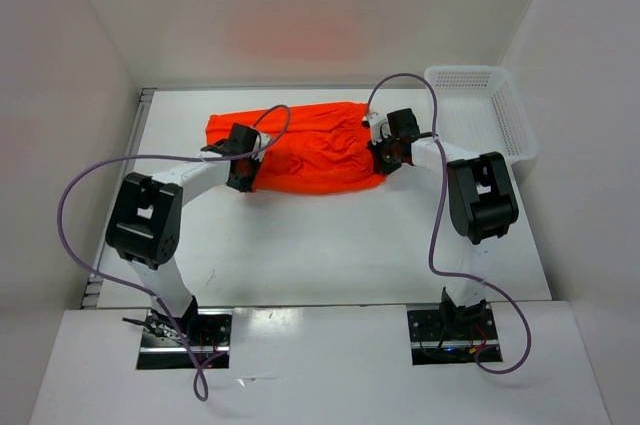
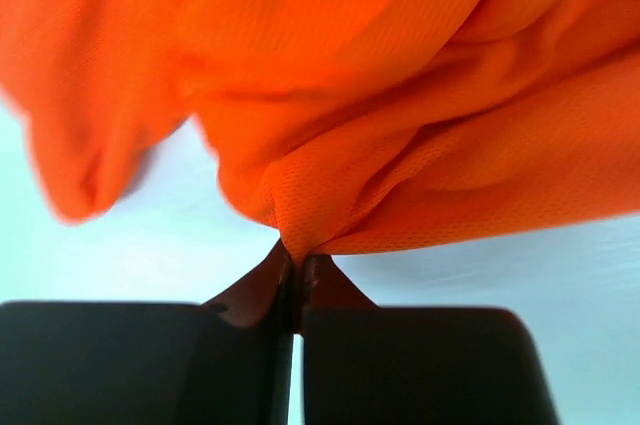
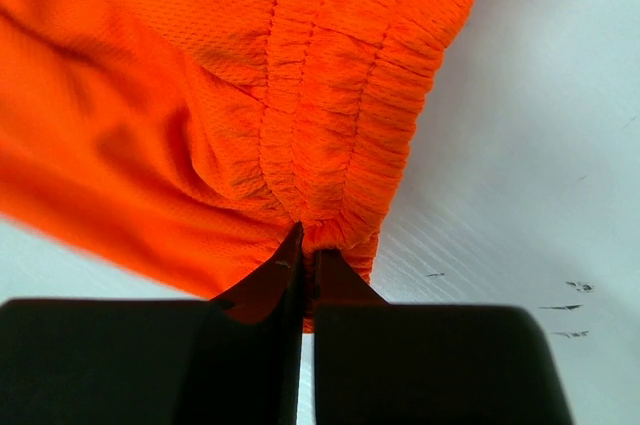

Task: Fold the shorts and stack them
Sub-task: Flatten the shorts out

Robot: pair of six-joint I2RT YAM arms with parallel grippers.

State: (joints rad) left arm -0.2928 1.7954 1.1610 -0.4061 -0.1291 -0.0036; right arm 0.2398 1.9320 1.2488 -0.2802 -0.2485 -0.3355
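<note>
The bright orange-red shorts [image 1: 310,145] lie spread across the far middle of the white table. My left gripper [image 1: 243,177] is shut on the near hem at the shorts' left end; in the left wrist view the pinched mesh cloth [image 2: 340,145] rises from my closed fingertips [image 2: 298,260]. My right gripper [image 1: 383,157] is shut on the gathered waistband at the right end; the right wrist view shows the ribbed waistband [image 3: 340,125] clamped between my fingertips [image 3: 306,245]. No white tag or drawstring shows.
A white perforated plastic basket [image 1: 500,110] stands at the far right by the wall. White walls enclose the table on the left, back and right. Purple cables loop off both arms. Small dark marks [image 3: 570,295] dot the table surface.
</note>
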